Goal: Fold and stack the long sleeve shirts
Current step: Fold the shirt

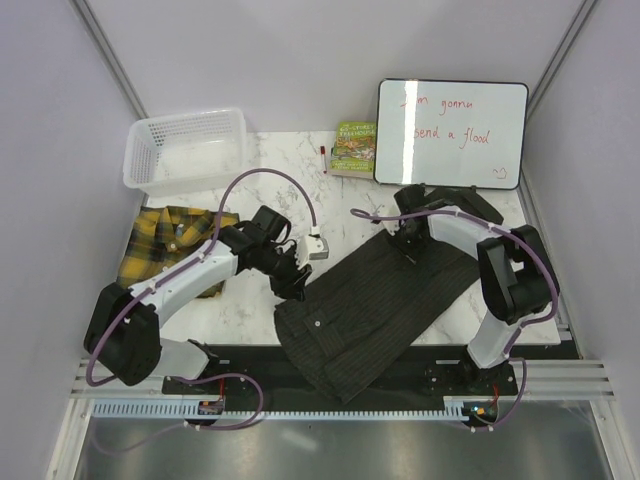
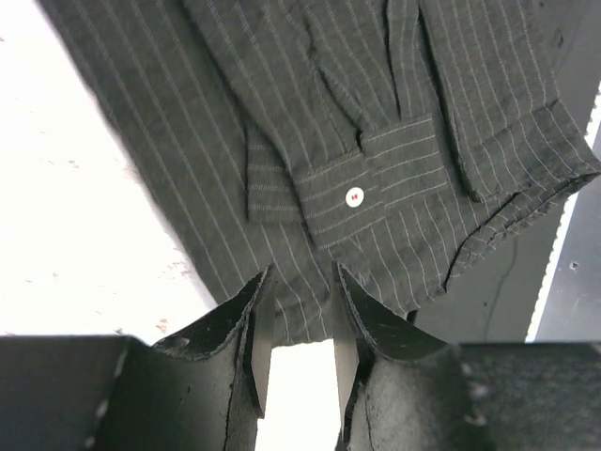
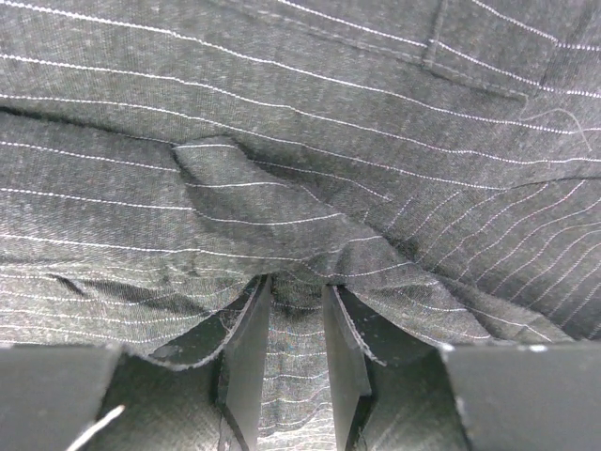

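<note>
The left arm (image 1: 190,275) and the right arm (image 1: 455,228) have white shells and big black joints. A thin purple cable (image 1: 262,175) loops along each arm. The pincer fingers (image 2: 211,338) are matte black wedges with rough edges.

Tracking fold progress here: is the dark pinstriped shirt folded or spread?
Partly folded: the pinstriped shirt lies as a long strip, a sleeve cuff laid over its body, its full length not yet folded.

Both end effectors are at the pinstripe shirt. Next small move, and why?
Probably close the right end effector on the pinstripe shirt: its edge lies well below the left fingers, and the right end effector rests on bunched cloth at the far end.
</note>
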Controlling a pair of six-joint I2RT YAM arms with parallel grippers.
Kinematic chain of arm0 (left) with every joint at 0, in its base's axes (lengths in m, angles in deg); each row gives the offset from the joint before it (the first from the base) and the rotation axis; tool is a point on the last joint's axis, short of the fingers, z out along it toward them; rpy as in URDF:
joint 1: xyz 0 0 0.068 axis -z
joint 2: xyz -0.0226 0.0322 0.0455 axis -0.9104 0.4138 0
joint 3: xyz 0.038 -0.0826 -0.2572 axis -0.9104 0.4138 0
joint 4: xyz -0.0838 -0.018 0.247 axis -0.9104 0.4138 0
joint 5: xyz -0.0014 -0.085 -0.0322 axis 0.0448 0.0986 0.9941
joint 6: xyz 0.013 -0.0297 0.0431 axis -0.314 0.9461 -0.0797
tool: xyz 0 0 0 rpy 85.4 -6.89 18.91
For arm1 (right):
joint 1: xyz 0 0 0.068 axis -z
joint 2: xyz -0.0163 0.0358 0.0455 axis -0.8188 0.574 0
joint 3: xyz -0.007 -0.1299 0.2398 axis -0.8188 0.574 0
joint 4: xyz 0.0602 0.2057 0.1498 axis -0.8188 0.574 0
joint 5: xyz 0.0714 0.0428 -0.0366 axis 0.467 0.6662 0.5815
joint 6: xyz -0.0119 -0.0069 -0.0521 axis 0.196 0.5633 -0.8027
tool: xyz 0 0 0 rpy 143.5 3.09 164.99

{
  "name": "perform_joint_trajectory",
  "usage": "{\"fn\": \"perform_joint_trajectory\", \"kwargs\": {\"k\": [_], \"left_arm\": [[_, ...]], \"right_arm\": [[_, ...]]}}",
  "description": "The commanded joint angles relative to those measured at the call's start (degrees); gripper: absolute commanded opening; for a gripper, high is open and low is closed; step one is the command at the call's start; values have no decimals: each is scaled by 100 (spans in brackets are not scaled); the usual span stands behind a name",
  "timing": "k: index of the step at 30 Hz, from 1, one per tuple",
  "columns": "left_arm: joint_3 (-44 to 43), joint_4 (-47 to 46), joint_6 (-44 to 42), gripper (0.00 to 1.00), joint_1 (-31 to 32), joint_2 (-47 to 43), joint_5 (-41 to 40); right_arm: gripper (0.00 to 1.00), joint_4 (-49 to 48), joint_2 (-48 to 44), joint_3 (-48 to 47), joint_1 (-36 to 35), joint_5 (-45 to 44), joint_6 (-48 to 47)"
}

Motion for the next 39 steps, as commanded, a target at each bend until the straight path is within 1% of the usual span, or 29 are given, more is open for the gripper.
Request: {"fn": "perform_joint_trajectory", "kwargs": {"k": [1, 2, 4, 5, 6, 8, 9, 10, 11, 12, 14, 16, 17, 18, 19, 21, 23, 25, 26, 28, 29, 33, 39], "left_arm": [[163, 222, -87, 37, -60, -372, 119], [181, 231, -122, 36, -104, -529, 154], [225, 231, -96, 36, -375, -636, 242], [217, 240, -70, 36, -524, -671, 425], [199, 240, -52, 35, -848, -723, 514], [94, 240, -8, 35, -1192, -759, 864], [50, 223, 27, 36, -1516, -803, 979], [-20, 153, 71, 36, -1658, -820, 1085], [-38, 82, 236, 36, -1799, -847, 1164], [-47, -5, 308, 36, -2079, -864, 1209], [-47, -199, 492, 36, -2396, -873, 1192], [-91, -217, 458, 36, -2468, -830, 973], [-82, -295, 440, 36, -2468, -803, 615], [-65, -287, 414, 37, -2468, -786, 524], [-47, -279, 344, 37, -2468, -768, 506], [40, -279, 186, 38, -2468, -794, 602], [76, -287, 97, 38, -2468, -803, 708], [76, -296, 89, 38, -2468, -768, 734], [58, -296, 62, 38, -2468, -759, 761], [32, -357, 53, 38, -2468, -759, 752], [15, -384, 45, 38, -2468, -768, 735], [-126, -411, 27, 38, -2468, -768, 594], [-109, -709, 369, 38, -2591, -1049, 41]], "right_arm": [[37, -211, 474, 79, -562, 87, 161], [37, -220, 552, 0, -798, 44, 179], [37, -220, 623, -62, -1054, 0, 214], [37, -229, 702, -132, -1299, -18, 214], [37, -246, 746, -167, -1423, -44, 214], [37, -255, 886, -273, -1808, -45, 162], [38, -299, 948, -334, -1933, -227, 144], [38, -308, 1001, -396, -2056, -238, 74], [38, -308, 1114, -544, -2283, -264, 56], [38, -308, 1159, -641, -2390, -282, 39], [39, -220, 1238, -1018, -2487, -221, 169], [39, -36, 1151, -1204, -2444, -133, 249], [41, 17, 916, -1275, -2348, -98, 354], [41, 61, 739, -1275, -2269, 120, 442], [43, 87, 572, -1284, -2163, 401, 556], [45, 227, 141, -1328, -1812, 684, 836], [46, 307, -148, -1302, -1462, 842, 987], [45, 307, -229, -1258, -1214, 721, 1207], [43, 325, -177, -1266, -987, 494, 1251], [41, 343, -28, -1310, -792, 203, 1295], [40, 351, 191, -1380, -652, 10, 1278], [37, 413, 877, -1644, -633, -273, 1102], [34, 228, 1809, -2136, -782, -537, 865]]}}
